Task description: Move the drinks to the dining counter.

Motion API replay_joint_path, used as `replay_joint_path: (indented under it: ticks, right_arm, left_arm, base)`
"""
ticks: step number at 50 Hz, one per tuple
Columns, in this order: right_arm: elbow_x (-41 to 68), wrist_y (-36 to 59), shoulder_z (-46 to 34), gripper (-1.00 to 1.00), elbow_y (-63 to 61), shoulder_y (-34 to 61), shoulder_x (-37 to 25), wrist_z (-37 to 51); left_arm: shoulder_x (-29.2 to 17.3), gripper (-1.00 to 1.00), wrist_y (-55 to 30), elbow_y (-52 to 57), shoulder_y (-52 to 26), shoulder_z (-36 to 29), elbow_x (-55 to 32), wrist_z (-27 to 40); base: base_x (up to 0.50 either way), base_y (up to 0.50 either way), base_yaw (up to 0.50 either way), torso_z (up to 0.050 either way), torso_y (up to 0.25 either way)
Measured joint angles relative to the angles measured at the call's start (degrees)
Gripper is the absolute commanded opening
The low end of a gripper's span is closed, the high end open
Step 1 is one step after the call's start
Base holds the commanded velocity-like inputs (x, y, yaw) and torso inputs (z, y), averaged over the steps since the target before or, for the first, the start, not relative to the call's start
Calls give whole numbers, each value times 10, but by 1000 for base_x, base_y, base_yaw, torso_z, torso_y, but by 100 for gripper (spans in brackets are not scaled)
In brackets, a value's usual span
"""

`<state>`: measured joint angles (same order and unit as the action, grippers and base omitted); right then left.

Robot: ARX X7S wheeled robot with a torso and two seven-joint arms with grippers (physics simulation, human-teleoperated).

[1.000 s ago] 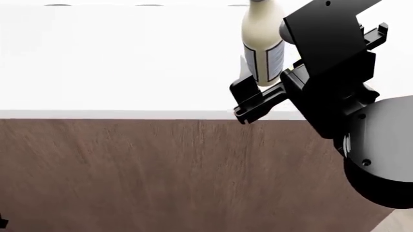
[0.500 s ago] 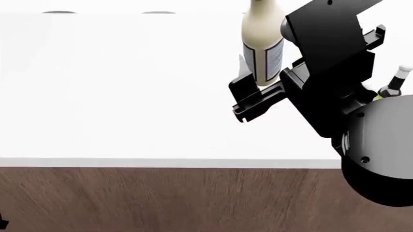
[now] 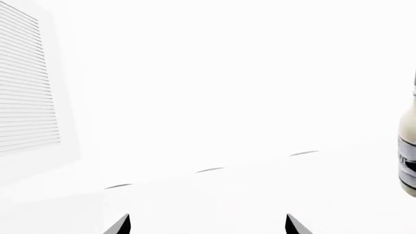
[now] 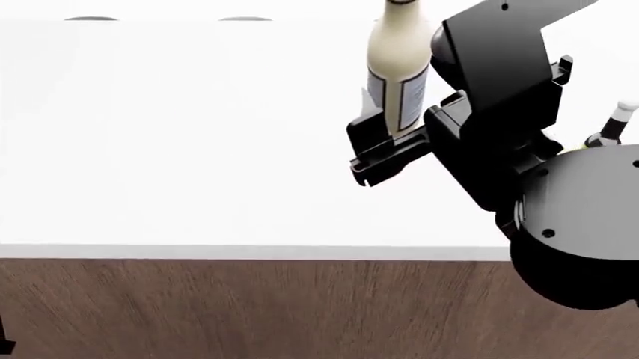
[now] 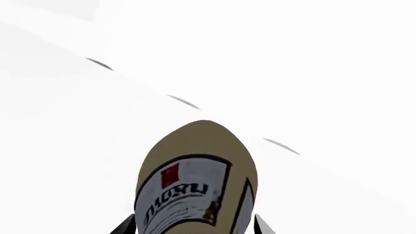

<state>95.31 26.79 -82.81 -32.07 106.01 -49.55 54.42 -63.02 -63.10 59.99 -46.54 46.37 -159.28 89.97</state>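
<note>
My right gripper is shut on the tall cream bottle with a white label and holds it upright over the dining counter's white top. Its base is hidden behind a finger, so I cannot tell whether it touches the top. In the right wrist view the bottle fills the space between the fingers of the gripper. The small dark bottle shows behind my right arm. My left gripper is open and empty, with the cream bottle off to its side. The clear bottle is out of view.
The counter's brown wood-grain front panel runs below its near edge. Small dark oval marks lie along the far edge. A white louvred panel shows in the left wrist view.
The head view has shifted so that more counter top shows and the small dark bottle has come into sight. My right gripper has carried the cream bottle slightly left and farther over the counter.
</note>
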Motion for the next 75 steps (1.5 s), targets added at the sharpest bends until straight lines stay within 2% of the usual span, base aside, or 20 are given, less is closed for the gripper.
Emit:
replay_joint_path:
  ticks: [34, 75]
  right_arm:
    - [-81, -76, -17, -100, 111, -107, 52, -57]
    - [-63, -92, -19, -100, 189, -157, 67, -102]
  left_arm:
    - [9, 100, -9, 0, 14, 13, 0, 0]
    - [16, 100, -16, 0, 24, 22, 1, 0]
  base:
    - [0, 0, 0, 0, 1]
    - [0, 0, 0, 0, 1]
